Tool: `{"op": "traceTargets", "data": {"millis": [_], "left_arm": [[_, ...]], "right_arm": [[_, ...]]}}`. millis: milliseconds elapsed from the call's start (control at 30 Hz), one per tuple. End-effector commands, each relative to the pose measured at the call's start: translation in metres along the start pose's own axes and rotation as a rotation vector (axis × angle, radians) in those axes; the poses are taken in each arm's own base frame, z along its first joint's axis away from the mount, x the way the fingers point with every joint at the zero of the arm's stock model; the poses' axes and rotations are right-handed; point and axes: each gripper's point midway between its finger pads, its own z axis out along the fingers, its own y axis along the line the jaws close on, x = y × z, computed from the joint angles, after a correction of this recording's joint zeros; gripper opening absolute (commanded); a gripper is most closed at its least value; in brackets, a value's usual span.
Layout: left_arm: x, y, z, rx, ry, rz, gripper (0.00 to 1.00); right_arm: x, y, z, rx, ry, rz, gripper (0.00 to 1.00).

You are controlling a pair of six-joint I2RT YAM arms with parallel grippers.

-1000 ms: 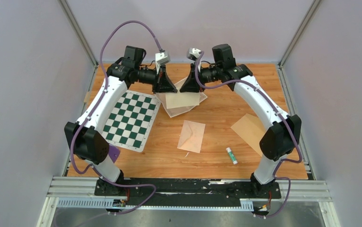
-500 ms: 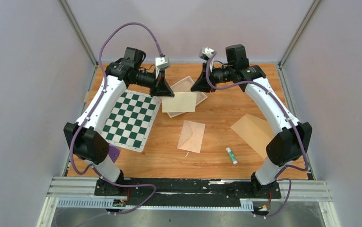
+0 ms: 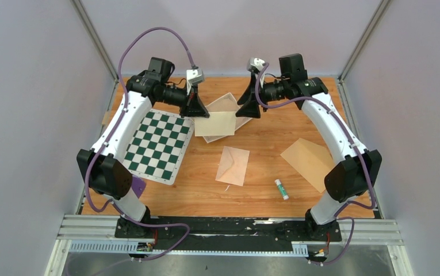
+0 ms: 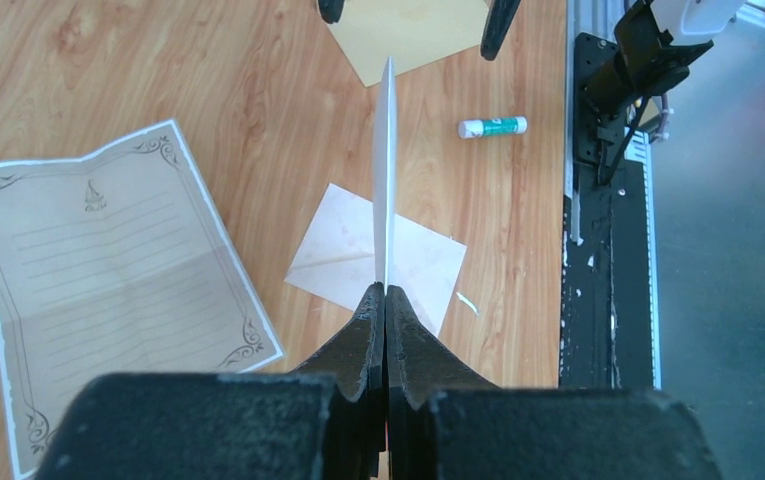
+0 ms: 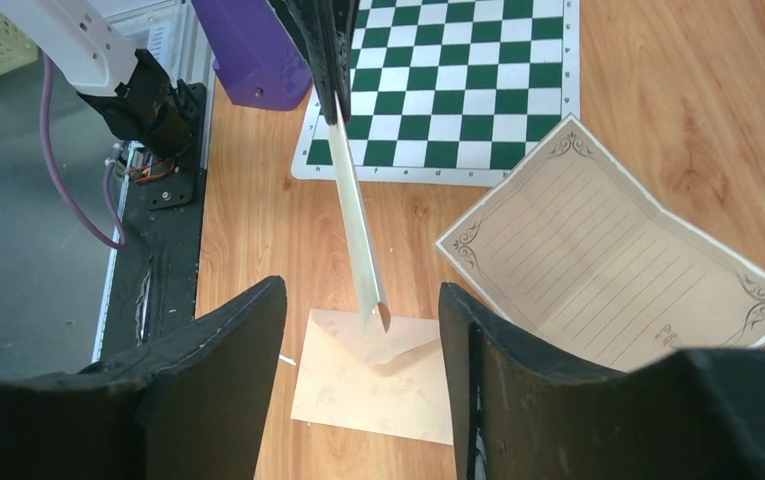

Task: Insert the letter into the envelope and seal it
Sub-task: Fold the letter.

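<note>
Top view: the left gripper [image 3: 200,114] is pinched tight on the left edge of a plain cream sheet [image 3: 216,123] and holds it above the table [image 3: 266,135]. The right gripper [image 3: 251,109] sits at the sheet's 2 o'clock with its jaws parted, gripping nothing. The letter [image 3: 229,102] lies flat under the sheet, at 12 o'clock from the envelope [image 3: 233,165], which lies mid-table with its flap folded down. A chess mat [image 3: 157,146] lies at the envelope's 9 o'clock, a tan rectangle [image 3: 306,161] at 3 o'clock and a glue stick [image 3: 281,188] near 4 o'clock.

Left wrist view: the two fingers meet on the sheet, which shows edge-on and runs toward 12 o'clock. The letter lies unfolded at 9 o'clock, its creases and ornate border plain to see. The envelope is on the wood just beyond the fingertips.

Right wrist view: the fingers stand wide apart. The sheet's free end hangs between them and touches neither. The letter is at 3 o'clock and the envelope lies below the sheet's tip.
</note>
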Motion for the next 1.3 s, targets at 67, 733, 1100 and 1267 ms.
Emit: {"op": "traceTargets", "data": {"millis": [67, 733, 1100, 1267], "left_arm": [[-0.023, -0.013, -0.008, 0.028, -0.052, 0.060, 0.00], [-0.022, -0.011, -0.010, -0.002, -0.042, 0.052, 0.00], [-0.016, -0.005, -0.008, -0.008, -0.016, 0.040, 0.00], [-0.013, -0.003, -0.008, -0.015, -0.007, 0.039, 0.00]], "right_arm": [[-0.033, 0.017, 0.003, -0.060, -0.052, -0.146, 0.59], [0.001, 0.010, 0.009, -0.048, 0.023, -0.090, 0.11], [0.009, 0.000, -0.009, 0.017, 0.053, -0.108, 0.15], [0.000, 0.005, -0.019, 0.030, 0.055, -0.168, 0.20]]}}
